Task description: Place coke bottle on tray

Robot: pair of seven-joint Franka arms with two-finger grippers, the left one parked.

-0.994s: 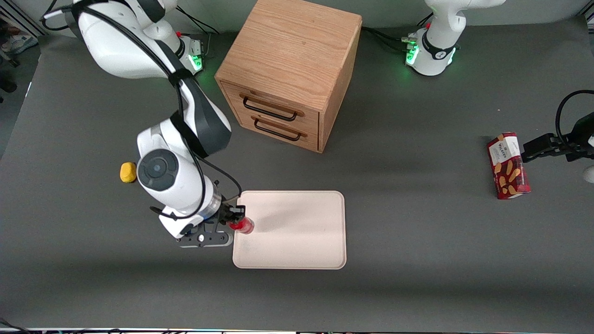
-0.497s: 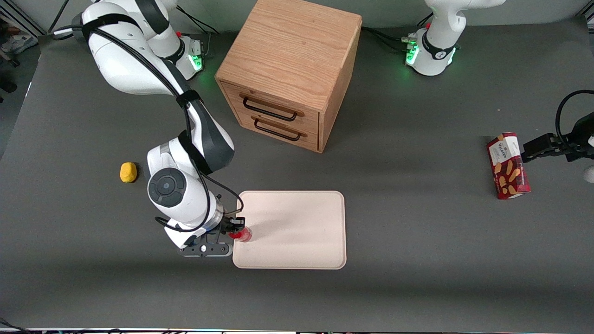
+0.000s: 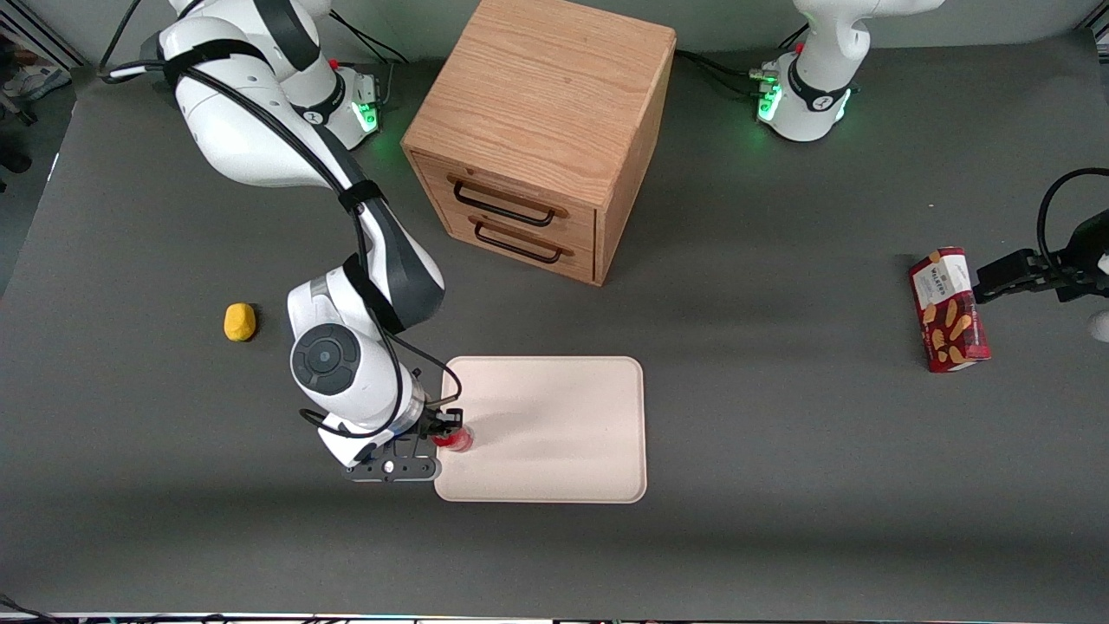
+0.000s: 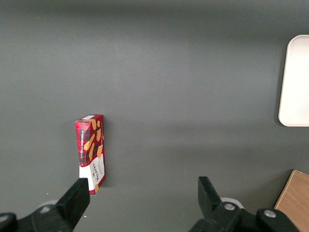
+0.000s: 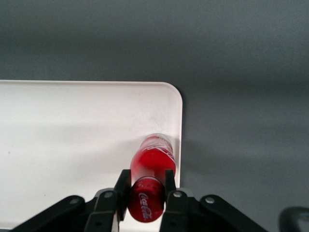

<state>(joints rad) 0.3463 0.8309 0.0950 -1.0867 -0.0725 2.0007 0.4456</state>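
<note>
The coke bottle (image 3: 456, 440) is a tiny red bottle with a red cap. It stands at the edge of the pale beige-pink tray (image 3: 554, 433) nearest the working arm. My gripper (image 3: 444, 431) is shut on it near the cap. In the right wrist view the bottle (image 5: 150, 169) sits between the two black fingers (image 5: 122, 186), just inside the tray's rim (image 5: 176, 116). Whether its base touches the tray I cannot tell.
A wooden drawer cabinet (image 3: 541, 139) with two drawers stands farther from the camera than the tray. A yellow lump (image 3: 239, 321) lies toward the working arm's end. A red snack box (image 3: 948, 308) lies toward the parked arm's end, also in the left wrist view (image 4: 91, 152).
My gripper has moved with the bottle a little nearer the camera and lower, along the tray's edge. The arm's elbow has swung over toward the tray.
</note>
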